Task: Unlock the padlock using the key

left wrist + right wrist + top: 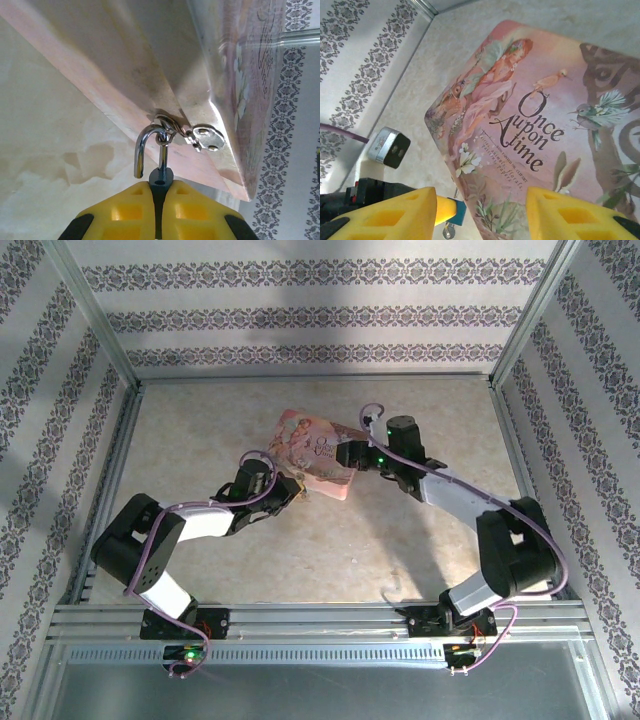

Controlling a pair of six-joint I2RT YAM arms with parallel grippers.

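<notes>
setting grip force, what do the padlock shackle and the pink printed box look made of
Padlock shackle: polished chromed metal, probably steel; it shows mirror-bright highlights. Pink printed box: seemingly thin sheet metal with a glossy printed finish; its folded underside edges glint, though coated card is possible.

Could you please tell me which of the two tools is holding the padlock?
The left tool, shut on the padlock at the edge of the pink tin box; the right tool stands open above it.

Padlock (139, 156) body inside left end effector (160, 190)
</notes>
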